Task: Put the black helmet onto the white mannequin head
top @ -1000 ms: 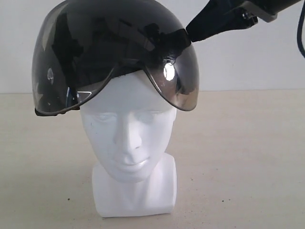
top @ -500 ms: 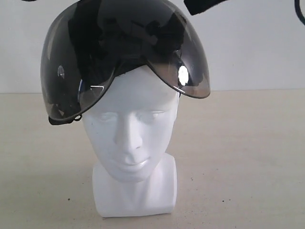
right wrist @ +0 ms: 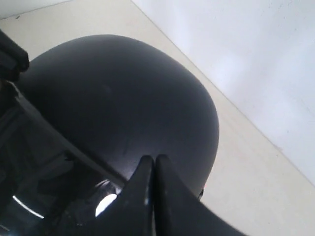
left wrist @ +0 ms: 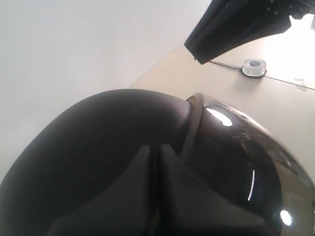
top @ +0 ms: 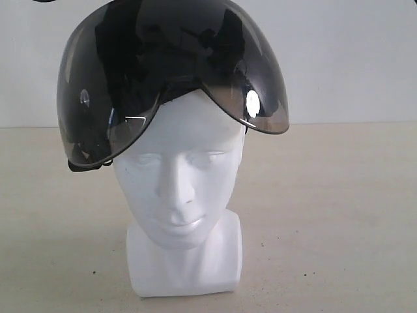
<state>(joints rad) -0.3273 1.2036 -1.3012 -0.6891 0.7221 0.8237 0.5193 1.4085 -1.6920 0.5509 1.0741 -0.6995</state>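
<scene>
Two (closed), left tool [left wrist: 157, 153], right tool [right wrist: 154, 162], over helmet [top: 169, 65]

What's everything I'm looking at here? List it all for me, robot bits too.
helmet: one, black with a smoky visor, sitting tilted on top of the head
head: one, white, standing on the table
tape roll: one, white, on the table beyond the helmet
table: one, beige, under everything
wall: one, white, behind the table
left gripper: one, black, shut, over the helmet's shell
right gripper: one, black, shut, over the helmet's shell
</scene>
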